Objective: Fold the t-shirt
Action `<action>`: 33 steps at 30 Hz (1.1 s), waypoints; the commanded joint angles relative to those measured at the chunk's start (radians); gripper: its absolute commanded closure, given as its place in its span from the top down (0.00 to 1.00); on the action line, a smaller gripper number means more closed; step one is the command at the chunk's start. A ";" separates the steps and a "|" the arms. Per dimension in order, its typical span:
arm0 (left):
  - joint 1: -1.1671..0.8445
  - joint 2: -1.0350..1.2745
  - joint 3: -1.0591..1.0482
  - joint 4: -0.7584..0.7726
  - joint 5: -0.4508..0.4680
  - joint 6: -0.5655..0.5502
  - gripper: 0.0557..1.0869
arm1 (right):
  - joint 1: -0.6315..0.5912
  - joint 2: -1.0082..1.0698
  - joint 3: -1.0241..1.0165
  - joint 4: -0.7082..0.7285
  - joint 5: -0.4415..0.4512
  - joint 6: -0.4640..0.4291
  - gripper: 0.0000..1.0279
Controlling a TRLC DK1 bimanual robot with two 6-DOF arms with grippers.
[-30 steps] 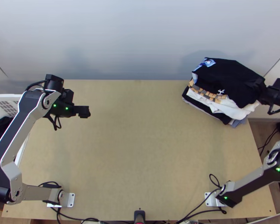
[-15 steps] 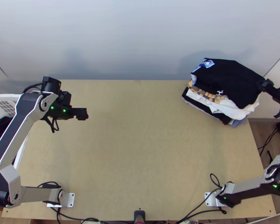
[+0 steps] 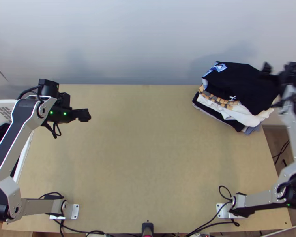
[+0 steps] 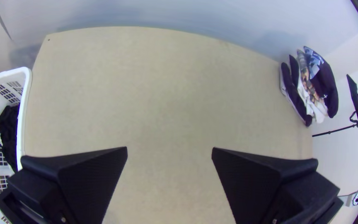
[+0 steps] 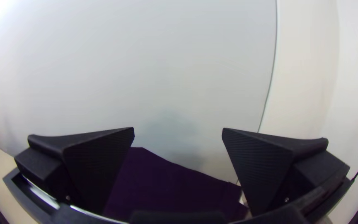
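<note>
On table [image 3: 148, 158]: black t-shirt [image 3: 242, 83] atop stacked clothes [image 3: 235, 113].
Near spread fingers of right gripper [image 3: 266, 72], far from spread fingers of left gripper [image 3: 85, 115].

My top camera looks steeply down from high over the near edge of the table [image 3: 148, 158]. My left wrist camera looks down and away across it from the left, sharing the basket [image 4: 25, 103] and, farther off, the clothes stack [image 3: 242, 85] with the top view. My right wrist camera faces the wall [image 5: 179, 62] from close by the clothes stack, and all three views share that wall
</note>
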 commanded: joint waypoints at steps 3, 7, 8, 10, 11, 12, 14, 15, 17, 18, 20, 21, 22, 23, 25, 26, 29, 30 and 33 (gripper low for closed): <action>0.019 -0.029 0.006 0.003 -0.001 -0.016 0.96 | 0.184 0.205 -0.285 0.598 0.223 -0.172 0.96; 0.046 -0.052 -0.009 -0.008 -0.001 -0.008 0.96 | 0.167 0.334 -0.448 0.920 0.252 -0.210 0.96; 0.052 -0.055 -0.017 -0.008 -0.001 -0.005 0.96 | 0.165 0.348 -0.472 0.943 0.265 -0.215 0.96; 0.064 -0.060 -0.035 -0.008 -0.001 0.003 0.96 | 0.159 0.362 -0.497 0.947 0.272 -0.190 0.96; 0.067 -0.060 -0.041 -0.008 -0.001 0.003 0.96 | 0.158 0.372 -0.500 0.947 0.275 -0.176 0.96; 0.069 -0.062 -0.047 -0.008 -0.001 0.003 0.96 | 0.156 0.383 -0.503 0.947 0.277 -0.175 0.96; 0.067 -0.063 -0.060 -0.008 -0.001 0.003 0.96 | 0.156 0.406 -0.509 0.949 0.278 -0.172 0.96; 0.065 -0.065 -0.064 -0.008 -0.001 0.001 0.96 | 0.156 0.420 -0.510 0.949 0.278 -0.166 0.96; 0.058 -0.065 -0.075 -0.008 -0.001 -0.004 0.96 | 0.158 0.438 -0.512 0.950 0.278 -0.164 0.96; 0.053 -0.065 -0.080 -0.008 -0.001 -0.008 0.96 | 0.156 0.440 -0.510 0.950 0.280 -0.158 0.96; 0.042 -0.069 -0.090 -0.008 -0.001 -0.016 0.96 | 0.159 0.441 -0.507 0.950 0.278 -0.158 0.96; 0.038 -0.074 -0.098 -0.006 -0.001 -0.017 0.96 | 0.159 0.441 -0.506 0.950 0.280 -0.158 0.96; 0.035 -0.077 -0.101 -0.006 -0.001 -0.019 0.96 | 0.159 0.443 -0.504 0.950 0.280 -0.158 0.96; 0.032 -0.082 -0.103 -0.006 -0.001 -0.022 0.96 | 0.158 0.444 -0.503 0.949 0.280 -0.158 0.96; 0.029 -0.091 -0.098 -0.006 0.000 -0.025 0.96 | 0.159 0.443 -0.500 0.949 0.281 -0.158 0.96; 0.029 -0.097 -0.093 -0.006 0.000 -0.025 0.96 | 0.158 0.428 -0.497 0.949 0.286 -0.158 0.96; 0.029 -0.115 -0.084 -0.004 0.000 -0.024 0.96 | 0.149 0.332 -0.448 0.944 0.289 -0.158 0.95; 0.029 -0.120 -0.083 -0.004 0.000 -0.024 0.96 | 0.142 0.297 -0.420 0.943 0.291 -0.158 0.95; 0.033 -0.132 -0.081 -0.003 0.000 -0.024 0.96 | 0.122 0.214 -0.314 0.871 0.320 -0.158 0.95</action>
